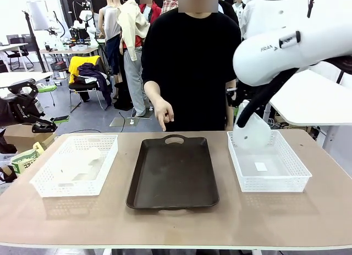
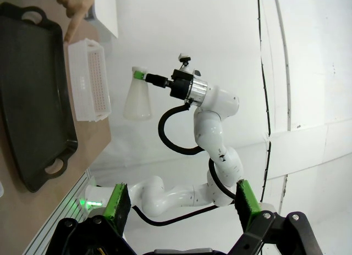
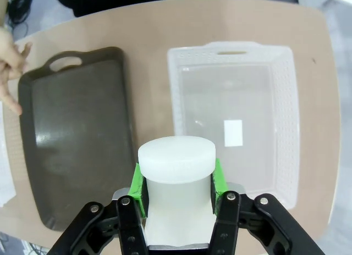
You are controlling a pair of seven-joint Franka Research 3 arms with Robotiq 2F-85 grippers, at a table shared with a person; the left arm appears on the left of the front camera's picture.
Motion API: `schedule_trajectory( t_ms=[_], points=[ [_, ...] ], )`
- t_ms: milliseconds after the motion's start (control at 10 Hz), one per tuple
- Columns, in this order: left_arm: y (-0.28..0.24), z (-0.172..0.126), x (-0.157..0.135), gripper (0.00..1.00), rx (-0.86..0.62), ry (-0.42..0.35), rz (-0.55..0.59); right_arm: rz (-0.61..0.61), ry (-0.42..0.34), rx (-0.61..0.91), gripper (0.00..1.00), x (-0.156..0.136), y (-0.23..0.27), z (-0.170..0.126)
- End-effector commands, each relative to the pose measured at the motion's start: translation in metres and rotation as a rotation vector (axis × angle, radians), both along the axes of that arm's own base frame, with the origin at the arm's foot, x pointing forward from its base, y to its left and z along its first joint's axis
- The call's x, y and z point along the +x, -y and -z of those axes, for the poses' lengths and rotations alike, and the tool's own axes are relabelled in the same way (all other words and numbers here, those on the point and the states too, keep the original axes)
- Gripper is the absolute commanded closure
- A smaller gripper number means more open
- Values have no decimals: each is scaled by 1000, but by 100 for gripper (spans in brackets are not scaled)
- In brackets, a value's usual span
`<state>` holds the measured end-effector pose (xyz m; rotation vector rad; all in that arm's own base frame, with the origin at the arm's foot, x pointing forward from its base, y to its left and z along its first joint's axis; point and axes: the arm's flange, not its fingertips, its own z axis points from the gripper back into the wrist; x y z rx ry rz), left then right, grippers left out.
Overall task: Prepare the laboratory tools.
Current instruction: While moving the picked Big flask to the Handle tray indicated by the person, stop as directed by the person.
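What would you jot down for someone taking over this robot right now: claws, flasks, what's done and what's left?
Right claw: shut on the neck of one flask, held in the air above the right basket.
Left claw: open, holding nothing, off the table's left side.
Other flask: lying in the left basket.
Person's hand: pointing down toward the dark tray between the baskets.
Done: one flask gripped and raised.
Left: probably set it on the tray, then fetch the other one.

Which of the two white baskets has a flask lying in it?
The left basket: a flask lies on its side inside it. The right basket holds none.
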<state>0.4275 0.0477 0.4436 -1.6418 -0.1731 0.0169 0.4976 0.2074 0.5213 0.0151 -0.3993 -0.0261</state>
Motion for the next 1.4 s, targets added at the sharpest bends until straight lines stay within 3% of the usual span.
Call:
schedule_trajectory(
  t_ms=[0,400,500,700,1000,1300],
  points=[
    [-2,-1,-2,0,-10,8,4,-78,4,-25,100,20,-40,1],
    [-2,-1,-2,0,-10,8,4,-205,24,-94,100,49,-138,22],
    [-2,-1,-2,0,-10,8,4,-240,8,-82,100,53,-155,33],
    [-2,-1,-2,0,-10,8,4,-328,-111,-52,100,66,-190,76],
    [-2,-1,-2,0,-10,8,4,-336,-171,-59,100,70,-199,122],
    [-2,-1,-2,0,-10,8,4,-319,-182,-45,100,68,-196,126]
  ],
)
